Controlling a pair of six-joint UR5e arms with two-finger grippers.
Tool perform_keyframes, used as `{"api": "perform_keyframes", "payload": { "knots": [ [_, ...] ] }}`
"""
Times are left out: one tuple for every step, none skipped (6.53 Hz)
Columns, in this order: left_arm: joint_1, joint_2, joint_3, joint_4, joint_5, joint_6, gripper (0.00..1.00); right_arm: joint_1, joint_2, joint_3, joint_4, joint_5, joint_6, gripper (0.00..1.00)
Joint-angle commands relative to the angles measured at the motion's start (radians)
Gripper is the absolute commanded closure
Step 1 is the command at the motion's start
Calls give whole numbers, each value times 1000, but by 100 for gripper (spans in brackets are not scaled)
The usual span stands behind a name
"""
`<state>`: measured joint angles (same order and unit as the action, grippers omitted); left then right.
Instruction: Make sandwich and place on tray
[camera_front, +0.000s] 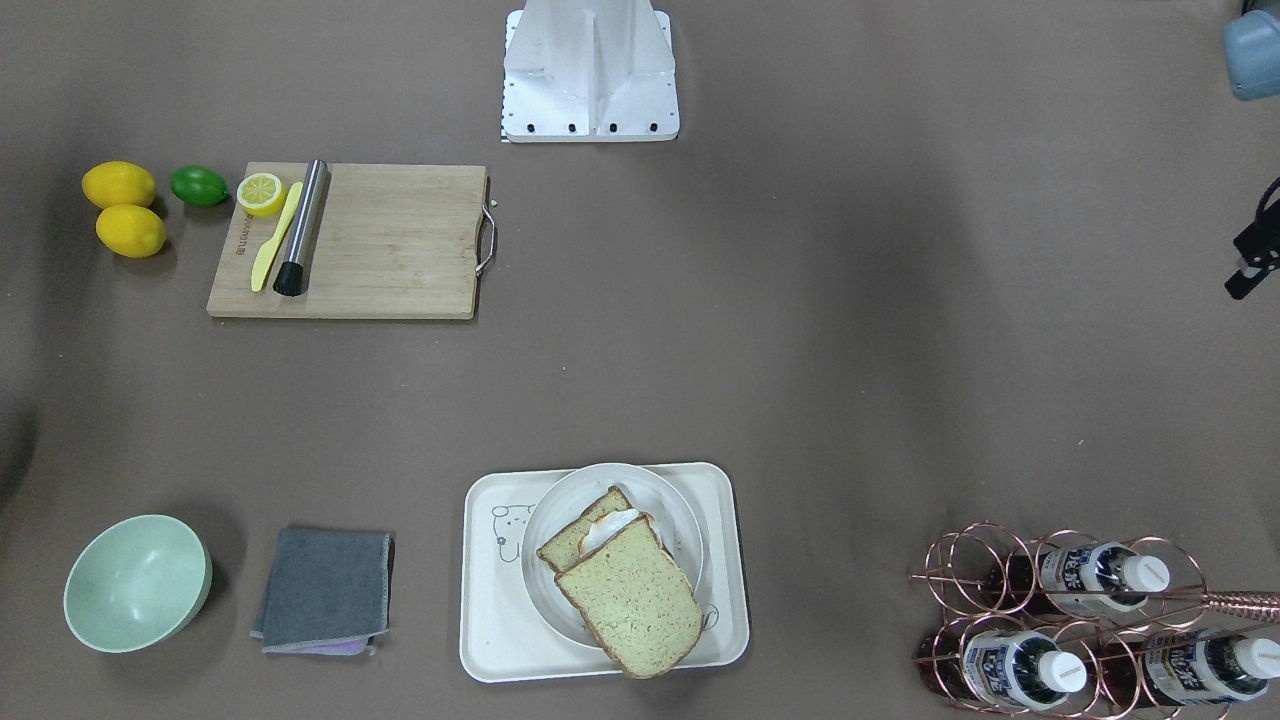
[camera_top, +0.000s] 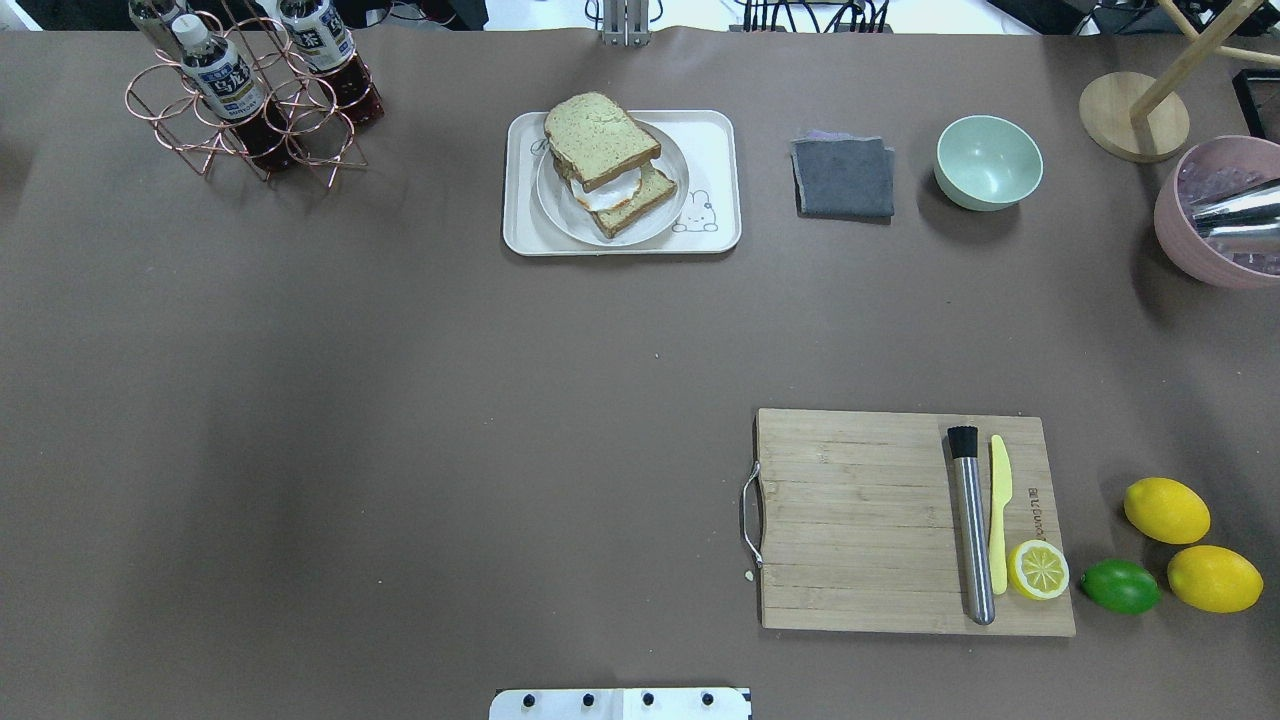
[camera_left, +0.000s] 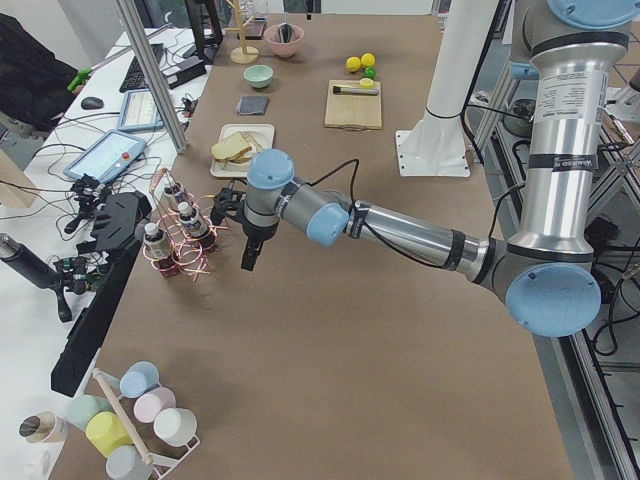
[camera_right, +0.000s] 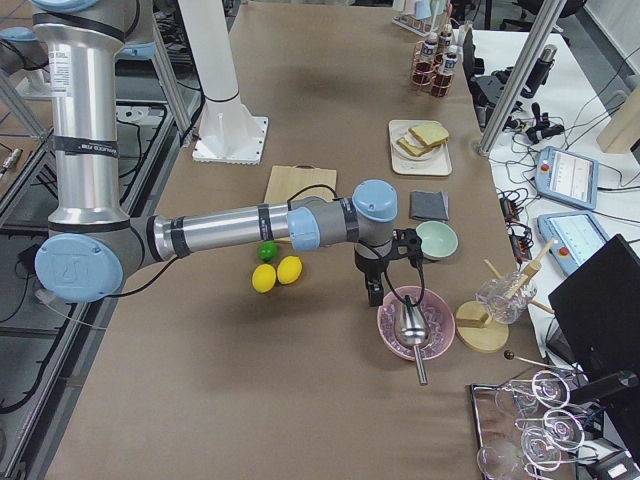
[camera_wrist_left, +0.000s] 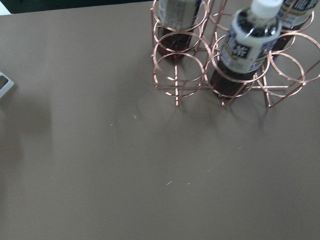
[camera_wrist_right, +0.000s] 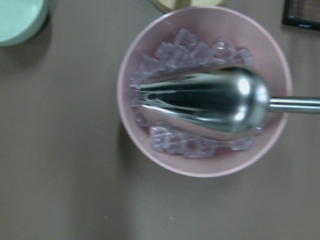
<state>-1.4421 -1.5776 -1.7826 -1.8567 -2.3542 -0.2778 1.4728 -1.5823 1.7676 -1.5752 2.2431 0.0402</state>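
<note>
The sandwich (camera_front: 620, 590) is two speckled bread slices with a white egg between them, the top slice skewed. It lies on a round white dish (camera_front: 600, 475), which stands on the cream tray (camera_front: 490, 640) at the table's far side. It also shows in the overhead view (camera_top: 605, 160). My left gripper (camera_left: 248, 262) hangs over bare table beside the bottle rack, away from the tray. My right gripper (camera_right: 374, 295) hangs beside the pink bowl. Both are open. Neither wrist view shows fingers.
A copper rack of bottles (camera_top: 250, 90) stands at the far left. A grey cloth (camera_top: 843, 177), a green bowl (camera_top: 988, 162) and a pink bowl of ice with a metal scoop (camera_wrist_right: 205, 100) are on the right. A wooden board (camera_top: 860, 520) holds a muddler, a knife and a lemon half; lemons (camera_top: 1165, 510) lie beside it.
</note>
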Motion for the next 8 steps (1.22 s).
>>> {"api": "perform_keyframes", "payload": {
  "knots": [
    [-66,53,103,13,-71,89,3,140,18,-10,-199,-48,-243,1],
    [-92,60,161,13,-69,174,3,188,-10,-10,-222,-36,-247,1],
    [-147,60,202,14,-72,227,3,208,-40,-8,-215,-30,-246,1],
    [-165,47,189,66,-74,226,3,210,-42,-10,-218,-5,-235,1],
    [-175,12,143,202,-77,226,3,210,-45,-11,-221,3,-232,1],
    [-176,-4,118,256,-71,236,3,210,-47,-19,-221,3,-223,1],
    [-175,5,121,257,-63,271,3,210,-48,-43,-214,4,-192,1],
    [-175,10,118,257,-50,294,3,208,-42,-60,-212,9,-184,1]
  ]
}}
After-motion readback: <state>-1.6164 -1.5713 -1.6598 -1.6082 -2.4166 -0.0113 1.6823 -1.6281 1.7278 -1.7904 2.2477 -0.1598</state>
